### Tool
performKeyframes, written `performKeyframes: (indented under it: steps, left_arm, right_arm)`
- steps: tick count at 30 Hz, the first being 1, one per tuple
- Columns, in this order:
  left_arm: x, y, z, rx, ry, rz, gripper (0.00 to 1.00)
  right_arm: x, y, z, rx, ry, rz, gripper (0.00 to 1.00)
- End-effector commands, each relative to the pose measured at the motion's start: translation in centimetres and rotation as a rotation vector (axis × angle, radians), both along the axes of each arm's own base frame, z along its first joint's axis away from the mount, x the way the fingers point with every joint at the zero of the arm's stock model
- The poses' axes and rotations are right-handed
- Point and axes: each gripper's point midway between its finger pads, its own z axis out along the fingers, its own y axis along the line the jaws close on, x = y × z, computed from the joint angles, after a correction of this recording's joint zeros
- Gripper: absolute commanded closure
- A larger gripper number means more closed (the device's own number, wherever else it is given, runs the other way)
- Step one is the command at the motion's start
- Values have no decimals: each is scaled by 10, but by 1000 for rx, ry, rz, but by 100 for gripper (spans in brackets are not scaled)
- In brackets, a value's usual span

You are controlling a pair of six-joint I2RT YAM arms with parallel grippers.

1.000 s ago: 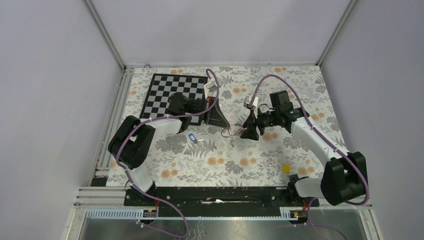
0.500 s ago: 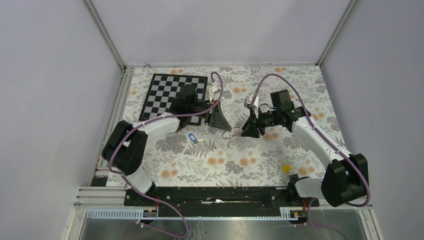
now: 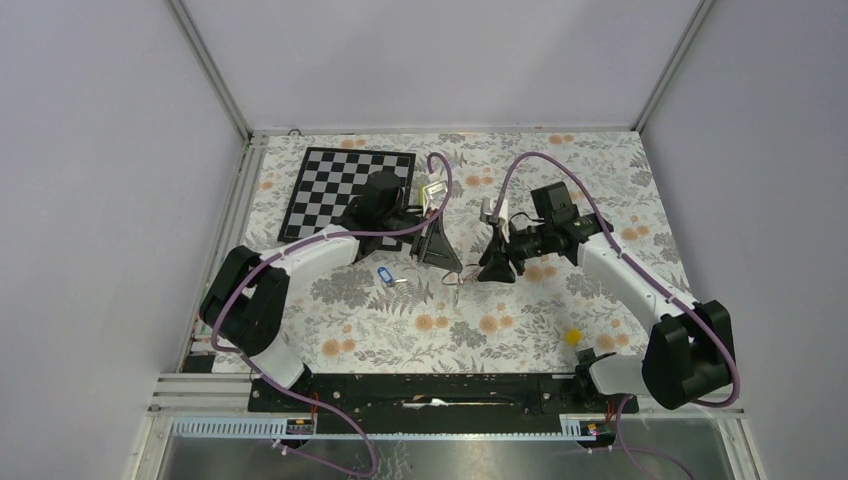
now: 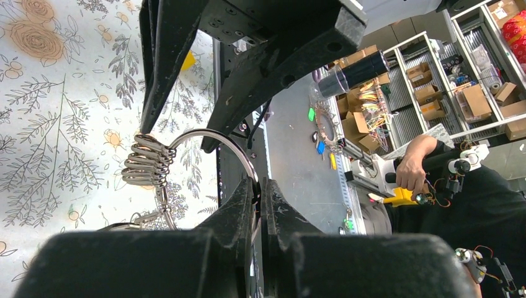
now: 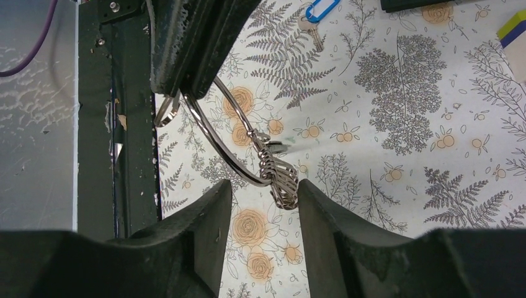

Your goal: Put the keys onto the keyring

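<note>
The keyring (image 4: 211, 133) is a thin silvery ring with a fan of small metal pieces (image 4: 147, 167). It hangs well above the cloth at mid-table (image 3: 458, 273). My left gripper (image 4: 257, 183) is shut on the ring's wire. My right gripper (image 5: 260, 189) faces it from the right (image 3: 480, 271) and is open. Its fingers stand on either side of the fan (image 5: 282, 177), which lies close against the right finger. A small silvery piece (image 4: 141, 217) dangles from the ring. One of the keys, with a blue tag (image 3: 383, 276) (image 5: 321, 10), lies on the cloth left of the grippers.
A black-and-white chessboard (image 3: 345, 185) lies at the back left under the left arm. A small yellow block (image 3: 572, 337) sits on the flowered cloth at the front right. A black rail (image 3: 430, 388) runs along the near edge.
The left arm has come down a little and turned at the wrist, still holding the ring. The right gripper has edged left toward the ring, and its jaws have narrowed a little.
</note>
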Motion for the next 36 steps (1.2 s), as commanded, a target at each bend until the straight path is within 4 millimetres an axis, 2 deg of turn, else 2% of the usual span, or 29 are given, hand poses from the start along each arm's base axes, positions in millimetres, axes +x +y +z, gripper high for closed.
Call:
performKeyframes:
  steps: [1,12,21,28,36]
  left_arm:
    - [-1,0,30,-71,-120,-12,100]
    - [-4,1,33,-76,-122,-20,100]
    - [-4,1,32,-75,-124,-15,100]
    - [-2,3,22,-38,-149,-7,100]
    - [8,6,4,40,-258,-14,100]
  right_arm:
    - [0,1,-6,-15,-16,22,50]
    - [-3,3,-22,-29,21,39,59]
    - [-5,2,-25,-46,51,39,85]
    - [-1,-5,-22,-93,20,9,89]
    - [2,-15,-16,-145,-31,-17,95]
